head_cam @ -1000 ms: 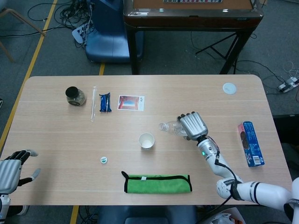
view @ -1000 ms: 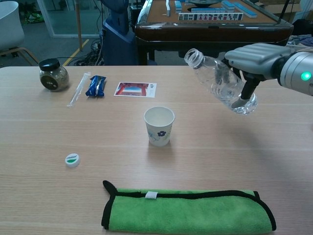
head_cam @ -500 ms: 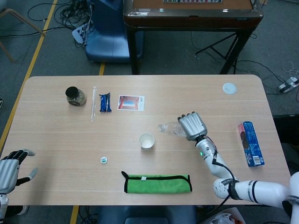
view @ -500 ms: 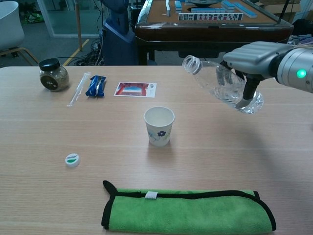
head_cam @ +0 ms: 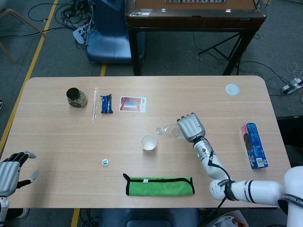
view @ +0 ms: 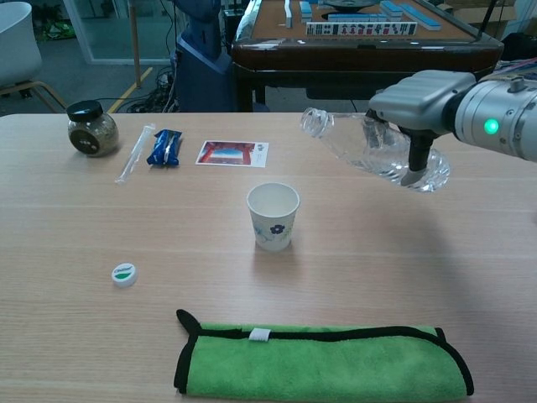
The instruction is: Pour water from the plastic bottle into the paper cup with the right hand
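Note:
My right hand [head_cam: 191, 127] [view: 417, 105] grips a clear plastic bottle [head_cam: 168, 131] [view: 361, 149] in the air, tilted close to level with its uncapped mouth pointing left. The mouth sits above and to the right of the white paper cup [head_cam: 148, 142] [view: 273, 217], which stands upright on the table. No water is seen leaving the bottle. My left hand [head_cam: 10, 172] hovers at the table's near left corner with its fingers apart, holding nothing.
A white bottle cap [head_cam: 105, 162] [view: 124, 274] lies left of the cup. A folded green cloth [head_cam: 160, 185] [view: 323, 363] lies along the front edge. A jar [head_cam: 75, 97], straw [head_cam: 94, 105], blue packet [head_cam: 106, 103] and card [head_cam: 132, 104] sit at back left; a blue box [head_cam: 254, 145] at right.
My right hand has tipped the bottle lower, so its mouth is nearer the cup. The left hand has barely moved.

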{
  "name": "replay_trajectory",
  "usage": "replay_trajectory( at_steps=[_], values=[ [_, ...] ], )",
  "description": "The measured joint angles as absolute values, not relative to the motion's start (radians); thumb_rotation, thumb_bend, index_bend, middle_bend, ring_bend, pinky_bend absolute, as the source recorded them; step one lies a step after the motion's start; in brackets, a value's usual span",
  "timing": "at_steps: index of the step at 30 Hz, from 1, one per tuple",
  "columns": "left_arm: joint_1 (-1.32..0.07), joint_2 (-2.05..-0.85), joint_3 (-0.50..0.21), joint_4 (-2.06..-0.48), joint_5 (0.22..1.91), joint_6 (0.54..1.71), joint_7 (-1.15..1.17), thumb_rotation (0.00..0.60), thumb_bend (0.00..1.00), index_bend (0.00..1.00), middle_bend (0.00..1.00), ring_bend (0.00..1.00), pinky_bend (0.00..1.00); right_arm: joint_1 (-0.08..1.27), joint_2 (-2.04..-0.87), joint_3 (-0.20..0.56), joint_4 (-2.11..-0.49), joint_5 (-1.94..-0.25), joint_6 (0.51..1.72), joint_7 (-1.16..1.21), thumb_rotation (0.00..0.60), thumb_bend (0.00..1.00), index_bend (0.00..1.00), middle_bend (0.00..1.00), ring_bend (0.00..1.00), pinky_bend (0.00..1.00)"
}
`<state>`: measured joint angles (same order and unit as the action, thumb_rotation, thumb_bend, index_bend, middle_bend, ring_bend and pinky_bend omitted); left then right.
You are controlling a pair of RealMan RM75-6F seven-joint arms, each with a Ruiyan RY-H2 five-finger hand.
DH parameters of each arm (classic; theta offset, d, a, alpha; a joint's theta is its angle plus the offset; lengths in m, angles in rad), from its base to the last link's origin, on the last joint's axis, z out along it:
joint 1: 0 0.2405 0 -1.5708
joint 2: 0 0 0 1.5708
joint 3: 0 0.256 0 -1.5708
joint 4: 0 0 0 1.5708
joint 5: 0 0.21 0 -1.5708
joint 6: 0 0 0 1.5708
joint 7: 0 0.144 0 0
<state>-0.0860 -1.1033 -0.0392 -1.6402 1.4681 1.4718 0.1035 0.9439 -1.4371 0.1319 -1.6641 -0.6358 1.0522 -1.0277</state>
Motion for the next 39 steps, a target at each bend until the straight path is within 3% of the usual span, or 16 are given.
replay_trajectory(
  at_steps=[39],
  values=[
    [-0.087, -1.103, -0.037, -1.638, 1.478, 1.475, 0.091, 0.6, 0.23, 0.37, 0.33, 0.32, 0.5, 1.092, -1.559, 0.048, -1.562, -0.463, 1.137, -1.291, 0.6, 0.32, 0.56, 0.61, 0.48, 0.48]
  ],
)
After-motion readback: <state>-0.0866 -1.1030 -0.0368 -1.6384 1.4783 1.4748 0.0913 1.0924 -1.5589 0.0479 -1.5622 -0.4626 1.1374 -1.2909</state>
